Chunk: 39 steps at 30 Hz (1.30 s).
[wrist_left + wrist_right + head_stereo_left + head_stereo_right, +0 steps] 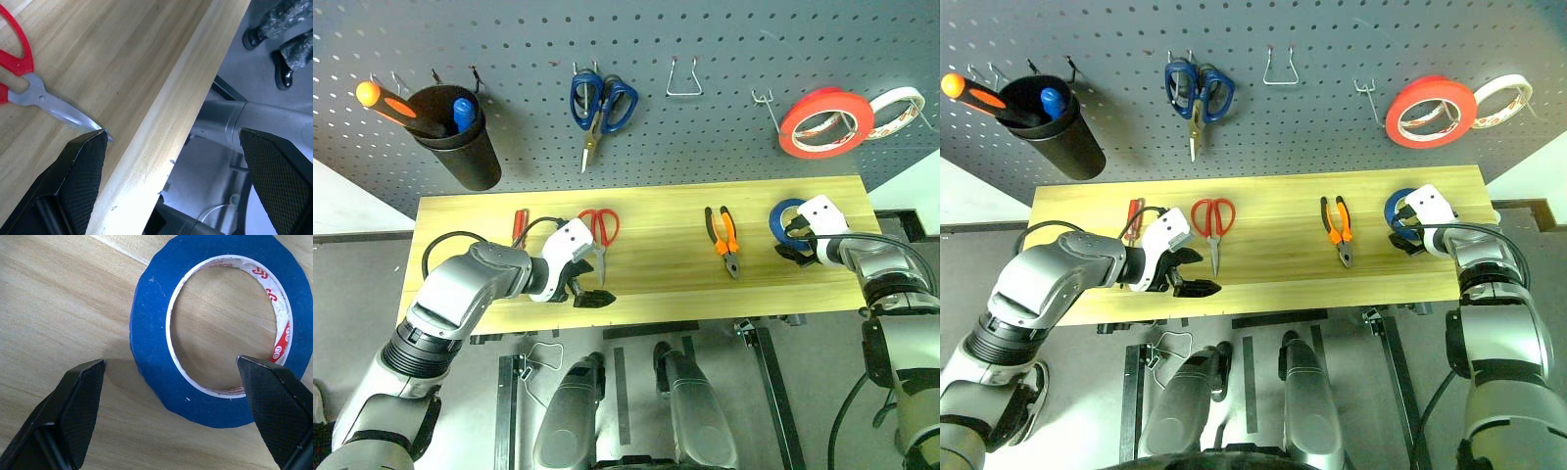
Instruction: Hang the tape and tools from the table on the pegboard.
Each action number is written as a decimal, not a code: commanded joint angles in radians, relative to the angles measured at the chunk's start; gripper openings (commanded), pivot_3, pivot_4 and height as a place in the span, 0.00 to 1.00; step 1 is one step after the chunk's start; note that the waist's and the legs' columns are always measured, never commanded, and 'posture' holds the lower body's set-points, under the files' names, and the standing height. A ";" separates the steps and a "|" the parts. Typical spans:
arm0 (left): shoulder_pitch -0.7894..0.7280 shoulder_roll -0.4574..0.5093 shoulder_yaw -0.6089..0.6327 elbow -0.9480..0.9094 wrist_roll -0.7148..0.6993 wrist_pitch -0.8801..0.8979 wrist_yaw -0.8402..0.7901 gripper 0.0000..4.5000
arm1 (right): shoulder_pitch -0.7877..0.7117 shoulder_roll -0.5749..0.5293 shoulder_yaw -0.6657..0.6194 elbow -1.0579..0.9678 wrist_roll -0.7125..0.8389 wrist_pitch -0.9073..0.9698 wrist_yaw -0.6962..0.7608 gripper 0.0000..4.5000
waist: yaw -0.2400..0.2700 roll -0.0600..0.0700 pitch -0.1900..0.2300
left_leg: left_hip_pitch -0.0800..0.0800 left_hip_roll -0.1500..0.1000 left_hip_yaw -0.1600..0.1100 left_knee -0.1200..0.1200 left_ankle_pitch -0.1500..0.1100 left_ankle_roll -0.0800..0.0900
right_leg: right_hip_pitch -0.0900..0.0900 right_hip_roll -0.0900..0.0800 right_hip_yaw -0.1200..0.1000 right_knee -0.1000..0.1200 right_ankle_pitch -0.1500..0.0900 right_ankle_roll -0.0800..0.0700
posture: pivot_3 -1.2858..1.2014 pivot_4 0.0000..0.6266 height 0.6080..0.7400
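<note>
The blue tape [784, 211] lies flat at the right end of the table [656, 274]. My right gripper [795, 252] stands open just over it, and in the right wrist view its fingers [80, 396] spread to either side of the roll's left band only. The red-handled scissors [600, 230] lie left of centre with the blades toward the front edge. My left gripper [588, 295] is open at the blade tip [100, 128], one finger over the wood and the other past the table edge. Orange-and-black pliers [725, 238] rest right of centre. The pegboard [724, 39] stands behind.
On the pegboard hang a black cup [460, 142] holding screwdrivers, blue-handled scissors [601, 103], a bare wire hook [684, 78], a red-orange roll [824, 123] and a white roll [904, 106]. A small red tool [520, 227] lies at the table's left. A person's boots [286, 54] stand beyond the front edge.
</note>
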 commanded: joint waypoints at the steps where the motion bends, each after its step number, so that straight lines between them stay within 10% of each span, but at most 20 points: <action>1: 0.029 0.020 0.032 -0.073 -0.037 0.038 0.016 0.99 | 0.015 0.028 0.004 0.036 -0.012 -0.002 0.033 1.00 | 0.000 -0.001 0.001 | 0.000 0.000 0.000 0.000 0.000 0.000 | 0.000 0.000 0.000 0.000 0.000 0.000 | 0.58 0.77 1.00; 25: 0.047 0.057 0.065 -0.137 -0.129 0.106 0.084 0.99 | 0.010 0.045 -0.131 0.047 0.065 0.044 0.072 1.00 | 0.026 -0.001 0.029 | 0.001 0.000 -0.001 -0.001 0.000 -0.001 | 0.001 0.000 0.000 -0.001 0.000 0.000 | 0.59 0.80 1.00; 39: 0.024 0.071 0.075 -0.134 -0.151 0.112 0.097 1.00 | 0.016 0.051 -0.130 0.043 0.068 0.036 0.061 0.15 | 0.028 -0.001 0.032 | 0.000 0.000 -0.001 -0.001 0.000 -0.001 | 0.001 0.000 0.000 -0.002 0.000 0.000 | 0.59 0.81 1.00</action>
